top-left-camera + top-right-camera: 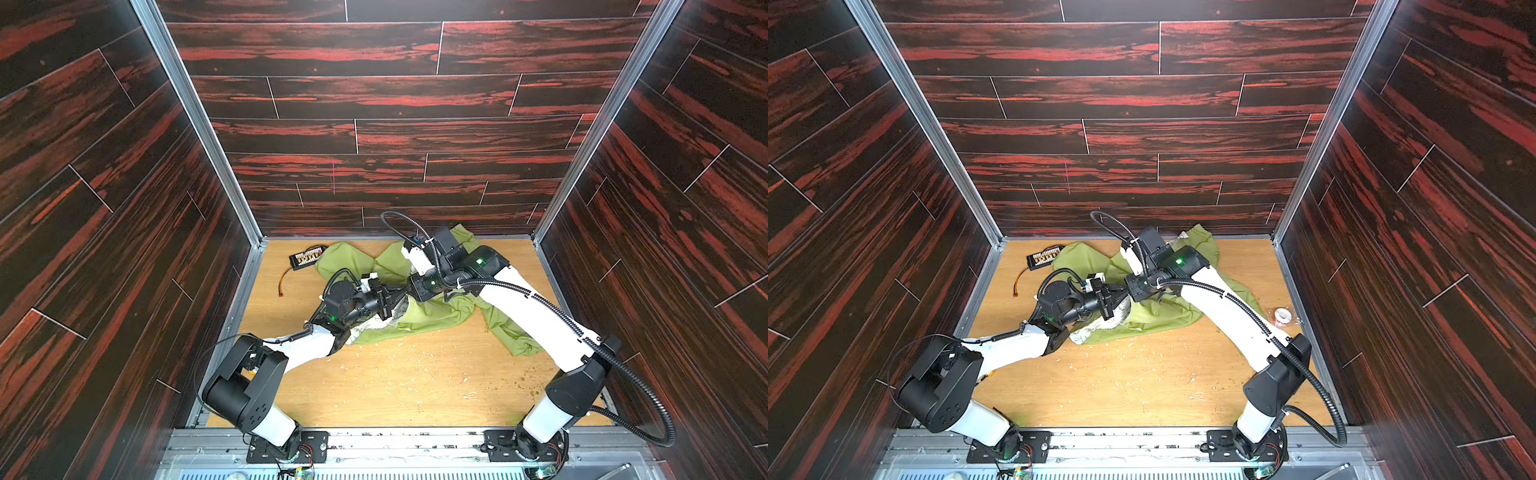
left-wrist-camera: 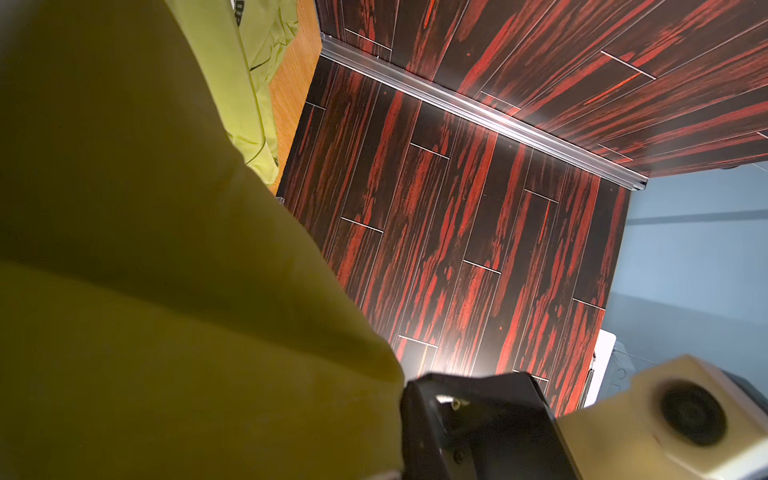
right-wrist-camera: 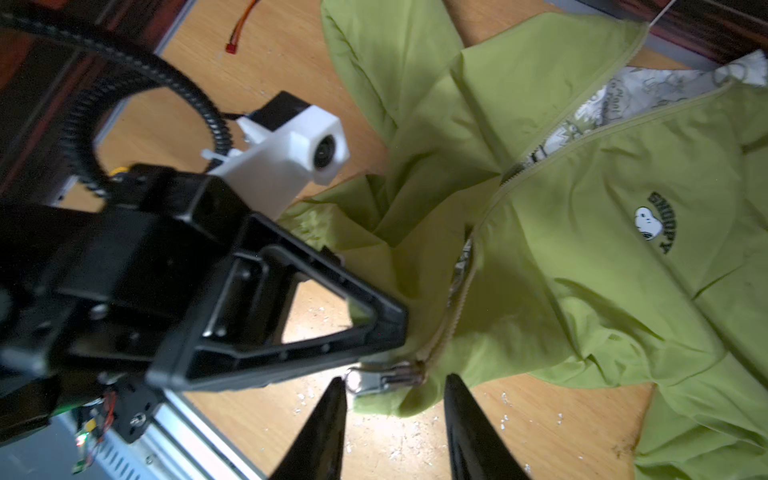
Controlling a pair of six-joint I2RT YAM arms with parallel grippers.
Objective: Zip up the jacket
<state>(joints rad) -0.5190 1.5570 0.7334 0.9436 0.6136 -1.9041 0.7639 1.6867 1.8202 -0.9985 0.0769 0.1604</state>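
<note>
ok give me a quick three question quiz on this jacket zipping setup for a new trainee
1. True or false: the right gripper is shut on the zipper pull.
2. What is the left gripper clamped on? A the jacket B the black board C nothing
3. Which word is printed beside the dog logo on the jacket's front?

Key: 1 false, its jaws stand open with the pull just beyond the tips. 2 A. 3 SNOOPY.
</note>
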